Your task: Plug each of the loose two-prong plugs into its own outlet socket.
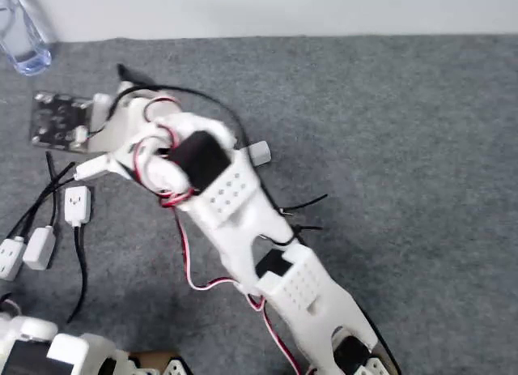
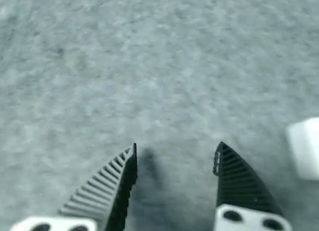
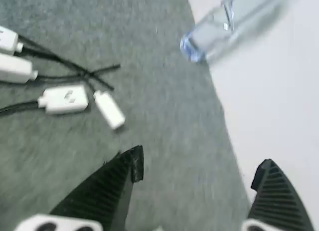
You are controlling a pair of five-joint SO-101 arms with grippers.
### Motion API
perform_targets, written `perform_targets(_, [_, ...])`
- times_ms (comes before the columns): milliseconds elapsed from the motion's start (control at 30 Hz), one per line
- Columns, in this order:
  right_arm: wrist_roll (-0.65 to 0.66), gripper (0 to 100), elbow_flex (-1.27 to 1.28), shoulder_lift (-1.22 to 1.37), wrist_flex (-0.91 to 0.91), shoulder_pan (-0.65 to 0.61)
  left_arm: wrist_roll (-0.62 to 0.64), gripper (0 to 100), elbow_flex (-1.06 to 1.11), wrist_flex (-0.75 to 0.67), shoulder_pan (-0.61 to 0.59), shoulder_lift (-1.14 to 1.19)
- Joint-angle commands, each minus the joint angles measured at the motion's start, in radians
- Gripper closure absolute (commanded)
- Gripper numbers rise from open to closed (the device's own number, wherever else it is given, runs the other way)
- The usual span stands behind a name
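- Blocks of white plastic (image 1: 77, 205) on black cords (image 1: 81, 266) lie close together at the left side of the grey felt table (image 1: 405, 148), and the nearest one shows two slots in its face.
- One small white block (image 1: 259, 154) rests on the felt just beside the long white arm (image 1: 243, 221).
- That arm is the right one, stretched to the far left corner near a clear plastic bottle (image 1: 20, 35) and a dark flat board dotted with pale spots (image 1: 61, 120).
- Right hand (image 3: 202, 158) hangs released above the felt by the table's edge, its black ribbed fingers (image 3: 119, 183) wide apart and grasping nothing.
- Left hand (image 2: 177, 147) is likewise released over the felt, with a white block (image 2: 304, 148) near one finger.
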Motion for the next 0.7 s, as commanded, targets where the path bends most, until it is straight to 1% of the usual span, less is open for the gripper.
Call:
perform_targets(0, [-0.023,66.4,-0.051,-0.128,0.116,0.058,-0.011,75,-0.007,0.041,0.123,-0.031])
perform_targets(100, [-0.032,66.4,-0.051,-0.186,0.139,0.124,-0.011,75,-0.018,0.041,0.199,-0.031])
perform_targets(133, [-0.055,66.4,-0.051,-0.209,0.139,0.156,-0.011,75,-0.031,0.051,0.222,-0.031])
perform_targets(200, [-0.12,66.4,-0.051,-0.252,0.139,0.22,-0.008,75,-0.077,0.094,0.269,-0.031])
perform_targets(267, [-0.161,66.4,-0.051,-0.297,0.139,0.289,-0.008,75,-0.147,0.18,0.327,-0.031])
perform_targets(367, [-0.173,66.4,-0.049,-0.361,0.14,0.392,-0.008,75,-0.28,0.373,0.425,-0.031])
perform_targets(500, [-0.175,66.4,-0.049,-0.443,0.142,0.544,-0.008,75,-0.478,0.703,0.586,-0.031])
perform_targets(600, [-0.239,66.4,-0.002,-0.493,0.142,0.697,-0.008,75,-0.622,0.953,0.709,-0.031])
perform_targets(667, [-0.27,66.4,0.089,-0.521,0.142,0.8,-0.008,75,-0.694,1.063,0.778,-0.029])
